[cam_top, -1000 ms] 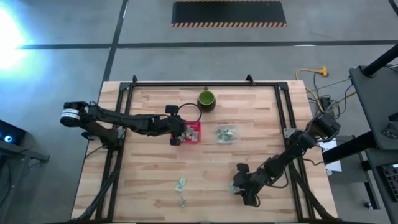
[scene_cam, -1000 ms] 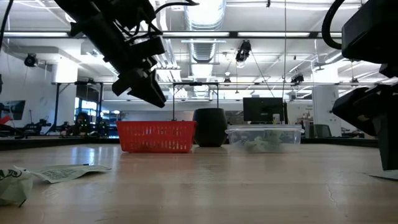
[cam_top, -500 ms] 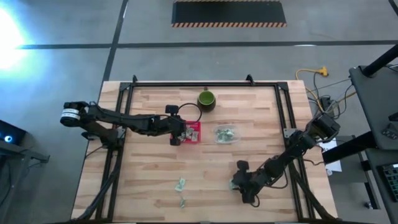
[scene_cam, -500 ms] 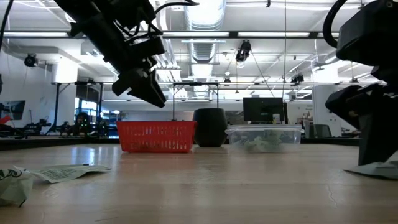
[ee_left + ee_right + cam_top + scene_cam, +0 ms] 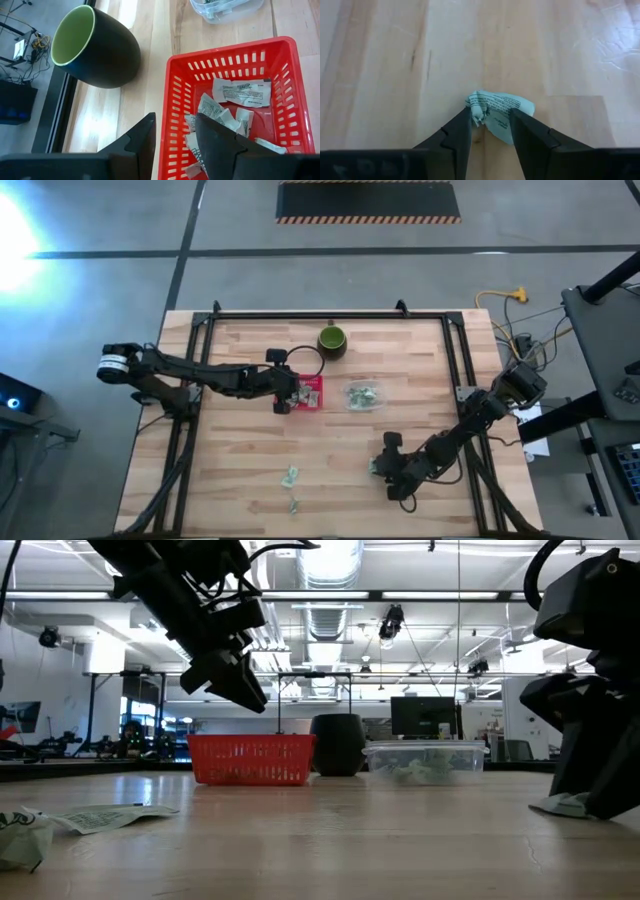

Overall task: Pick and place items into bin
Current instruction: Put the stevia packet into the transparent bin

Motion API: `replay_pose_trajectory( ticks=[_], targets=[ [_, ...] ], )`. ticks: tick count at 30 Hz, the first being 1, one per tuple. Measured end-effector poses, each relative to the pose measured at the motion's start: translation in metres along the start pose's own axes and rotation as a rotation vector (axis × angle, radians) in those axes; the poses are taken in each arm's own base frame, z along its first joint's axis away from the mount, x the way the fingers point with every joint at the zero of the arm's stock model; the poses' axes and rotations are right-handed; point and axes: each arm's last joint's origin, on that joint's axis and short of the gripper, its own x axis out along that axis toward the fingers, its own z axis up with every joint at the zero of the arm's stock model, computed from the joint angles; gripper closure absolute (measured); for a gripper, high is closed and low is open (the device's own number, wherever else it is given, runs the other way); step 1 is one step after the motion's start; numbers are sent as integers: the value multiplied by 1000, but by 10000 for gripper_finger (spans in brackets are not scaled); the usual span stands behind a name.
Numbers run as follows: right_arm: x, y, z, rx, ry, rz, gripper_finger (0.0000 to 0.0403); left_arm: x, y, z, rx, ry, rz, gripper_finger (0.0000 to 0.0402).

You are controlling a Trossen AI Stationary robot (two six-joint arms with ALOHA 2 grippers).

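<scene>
Pale green packet (image 5: 499, 114), crumpled: on the worktop toward its near right corner, directly between the fingers of the right gripper (image 5: 379, 468), long axis crosswise to them. Fingers part-closed, standing on either side of the packet; a firm grip cannot be confirmed. This arm is much the nearer.
Two loose packets (image 5: 290, 477): near the worktop's front edge, left of the right gripper, apart from it.
Red basket (image 5: 280, 51): mid-worktop, holding several packets (image 5: 241, 92).
Left gripper (image 5: 285, 397): hanging over the basket's left side, fingers part-open, nothing between them.
Clear tub (image 5: 364, 396): just right of the basket.
Dark green cup (image 5: 332, 339): behind the basket.
</scene>
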Motion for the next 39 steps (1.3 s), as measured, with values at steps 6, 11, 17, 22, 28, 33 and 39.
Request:
replay_pose_trajectory(
  ticks=[6,11,17,22,28,33,39],
  targets=[
    [0,-2,-1,-13,-9,-36,298,0,0,0,0,0,0,280],
    [0,-2,0,-32,-11,-40,325,0,0,0,0,0,0,280],
    [0,-1,1,-63,-13,-40,363,0,0,0,0,0,0,280],
    [-1,1,5,-117,-19,-36,387,0,0,0,0,0,0,280],
    [-3,6,14,-181,-51,-34,393,0,0,0,0,0,0,280],
    [-6,9,22,-251,-79,-44,394,0,0,0,1,0,0,280],
    [-15,6,33,-343,-137,-230,394,0,0,0,1,1,0,280]
  ],
)
